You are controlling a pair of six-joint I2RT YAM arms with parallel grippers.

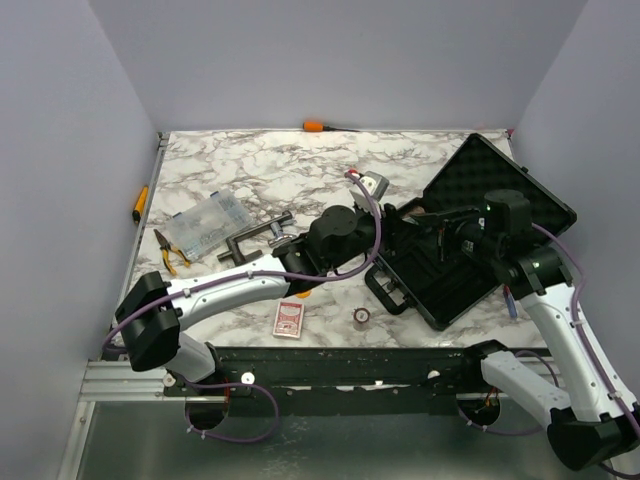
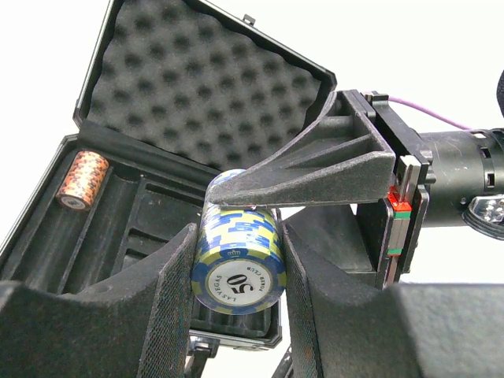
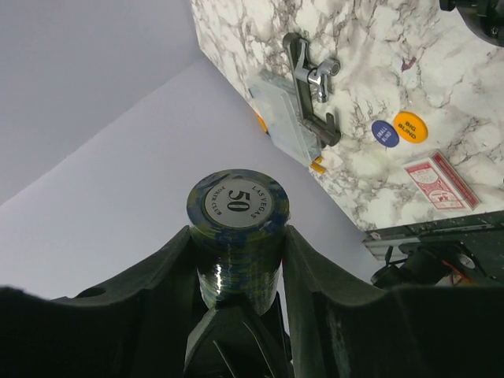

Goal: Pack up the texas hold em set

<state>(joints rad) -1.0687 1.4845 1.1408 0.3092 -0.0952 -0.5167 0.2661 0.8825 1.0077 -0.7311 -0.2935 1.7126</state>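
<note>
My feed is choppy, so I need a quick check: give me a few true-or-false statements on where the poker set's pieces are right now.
1. The left gripper holds a blue-and-yellow chip stack marked 50. True.
2. The black case is closed. False: its foam-lined lid stands open.
3. The red-backed card deck is in the case. False: it lies on the marble table, near the front edge.
4. An orange-brown chip stack lies in a slot of the case. True.
5. The blue disc and orange disc lie on the table. True.
</note>
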